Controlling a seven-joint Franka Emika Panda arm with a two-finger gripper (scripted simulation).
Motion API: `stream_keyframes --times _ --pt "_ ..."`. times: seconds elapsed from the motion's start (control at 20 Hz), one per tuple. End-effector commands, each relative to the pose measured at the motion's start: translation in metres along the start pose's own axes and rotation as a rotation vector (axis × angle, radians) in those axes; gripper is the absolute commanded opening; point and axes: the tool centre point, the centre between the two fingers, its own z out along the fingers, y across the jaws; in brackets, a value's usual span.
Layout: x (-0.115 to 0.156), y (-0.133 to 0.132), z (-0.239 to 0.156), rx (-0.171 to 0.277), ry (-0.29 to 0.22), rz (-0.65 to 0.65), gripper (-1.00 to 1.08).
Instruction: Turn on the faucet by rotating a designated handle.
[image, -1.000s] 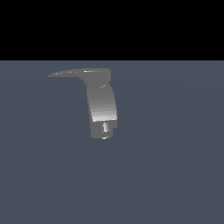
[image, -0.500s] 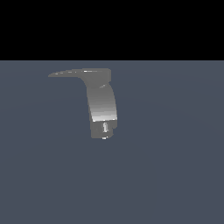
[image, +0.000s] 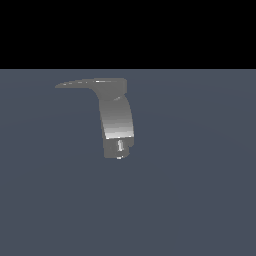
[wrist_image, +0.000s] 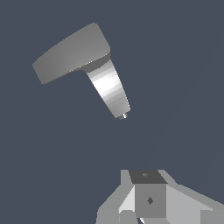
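The faucet (image: 118, 122) stood alone on the grey floor (image: 200, 200), its handle (image: 82, 83) pointing toward the exterior view's left. The gripper (wrist_image: 146, 205) sat well apart from it; finger state could not be told.

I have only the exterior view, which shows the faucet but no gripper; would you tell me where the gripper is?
Observer: In the wrist view the gripper sits at the frame's edge, well apart from the faucet, touching nothing.
Operator: Thank you. Are its jaws open?
Observer: I cannot tell; only its boxy body shows, and the fingertips are out of frame.
Operator: How does the handle look from there?
Observer: The handle shows its broad flat face there, wider than the edge-on sliver in your view.
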Motion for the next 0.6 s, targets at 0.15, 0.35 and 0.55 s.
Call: stream_keyframes --times 0.15,0.35,0.55 --pt "0.006 -0.029 0.019 0.0 -0.002 0.109 -1.0" --pt "0.012 -0.049 0.034 -0.001 -0.004 0.188 -1.0" --pt "0.02 -0.069 0.048 -0.001 -0.005 0.267 -1.0"
